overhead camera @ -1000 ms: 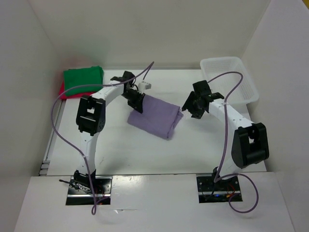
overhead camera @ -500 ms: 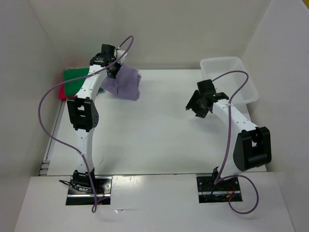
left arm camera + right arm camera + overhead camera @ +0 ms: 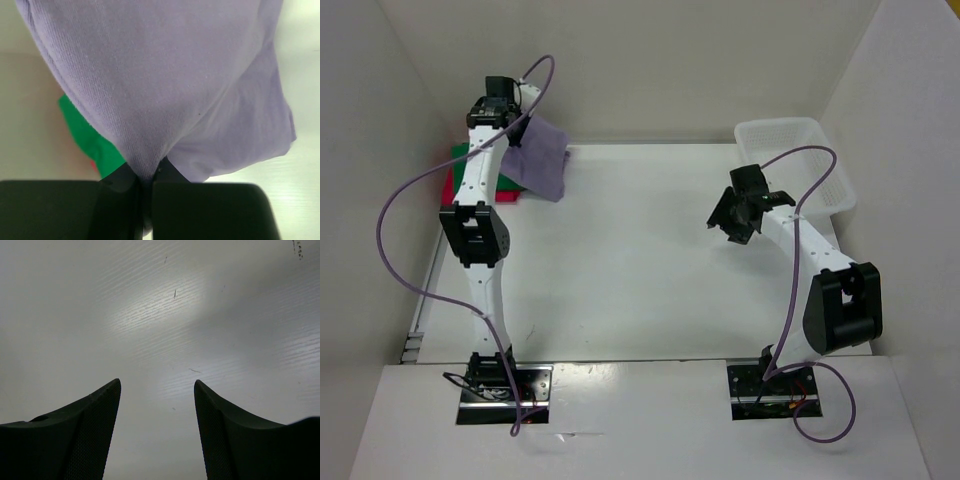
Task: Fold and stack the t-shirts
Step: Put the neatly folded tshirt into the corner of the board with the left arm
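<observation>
My left gripper [image 3: 516,128] is shut on the folded lavender t-shirt [image 3: 542,160] and holds it in the air at the back left, partly over the folded green t-shirt [image 3: 508,182], which lies on the red t-shirt [image 3: 451,188]. In the left wrist view the lavender t-shirt [image 3: 165,80] hangs from my pinched fingers [image 3: 120,180], with the green t-shirt [image 3: 90,140] below and a sliver of the red t-shirt [image 3: 93,164]. My right gripper [image 3: 728,222] is open and empty over bare table; in the right wrist view my right gripper [image 3: 157,385] holds nothing.
A white plastic basket [image 3: 796,165] stands at the back right, beside my right arm. White walls close in the table on the left, back and right.
My left gripper has lifted the lavender t-shirt off the middle of the table and carried it up and left over the green and red stack. My right gripper has barely moved.
</observation>
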{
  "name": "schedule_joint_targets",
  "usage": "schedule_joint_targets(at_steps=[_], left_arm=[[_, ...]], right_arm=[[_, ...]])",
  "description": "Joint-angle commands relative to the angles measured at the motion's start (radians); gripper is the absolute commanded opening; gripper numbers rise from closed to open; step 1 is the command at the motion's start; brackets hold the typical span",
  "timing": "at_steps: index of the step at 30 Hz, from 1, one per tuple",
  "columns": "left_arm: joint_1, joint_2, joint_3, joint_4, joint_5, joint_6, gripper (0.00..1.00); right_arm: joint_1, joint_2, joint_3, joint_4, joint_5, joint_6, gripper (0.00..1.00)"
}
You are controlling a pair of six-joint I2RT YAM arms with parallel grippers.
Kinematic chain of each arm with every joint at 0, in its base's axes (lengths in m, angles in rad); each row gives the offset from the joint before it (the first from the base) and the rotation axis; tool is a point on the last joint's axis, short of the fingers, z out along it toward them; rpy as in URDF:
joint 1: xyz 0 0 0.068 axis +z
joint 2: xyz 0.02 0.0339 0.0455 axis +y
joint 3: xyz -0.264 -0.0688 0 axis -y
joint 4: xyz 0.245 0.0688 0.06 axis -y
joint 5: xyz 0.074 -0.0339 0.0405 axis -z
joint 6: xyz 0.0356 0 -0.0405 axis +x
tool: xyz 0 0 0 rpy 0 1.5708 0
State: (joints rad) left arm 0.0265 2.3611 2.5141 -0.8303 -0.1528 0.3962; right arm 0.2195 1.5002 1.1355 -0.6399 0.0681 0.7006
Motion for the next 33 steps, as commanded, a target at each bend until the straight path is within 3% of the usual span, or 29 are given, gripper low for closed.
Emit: schedule_joint_targets(at_steps=[1, 11, 21, 23, 25, 28, 31, 33], left_arm=[[0.059, 0.007, 0.069, 0.008, -0.016, 0.038, 0.0], [0.242, 0.174, 0.192, -0.075, 0.071, 0.016, 0.0], [0.279, 0.285, 0.311, -0.113, 0.2, 0.053, 0.01], [0.279, 0.311, 0.348, -0.102, 0.158, 0.053, 0.03], [0.279, 0.32, 0.359, -0.102, 0.128, 0.053, 0.17], [0.279, 0.345, 0.394, -0.102, 0.082, 0.053, 0.52], [0.279, 0.366, 0.44, -0.102, 0.024, 0.026, 0.72], [0.279, 0.366, 0.478, -0.087, -0.06, 0.009, 0.75]], right_arm=[[-0.017, -0.031, -0.016, -0.012, 0.022, -0.018, 0.66], [-0.026, -0.012, -0.025, -0.012, 0.032, -0.045, 0.66], [-0.026, 0.04, 0.004, -0.021, 0.022, -0.046, 0.66], [-0.026, 0.049, 0.015, -0.021, 0.022, -0.046, 0.66], [-0.026, 0.049, 0.024, -0.03, 0.022, -0.055, 0.66], [-0.026, 0.049, 0.024, -0.03, 0.022, -0.055, 0.66], [-0.026, 0.06, 0.024, -0.03, 0.01, -0.055, 0.66], [-0.026, 0.06, 0.024, -0.03, -0.001, -0.055, 0.66]])
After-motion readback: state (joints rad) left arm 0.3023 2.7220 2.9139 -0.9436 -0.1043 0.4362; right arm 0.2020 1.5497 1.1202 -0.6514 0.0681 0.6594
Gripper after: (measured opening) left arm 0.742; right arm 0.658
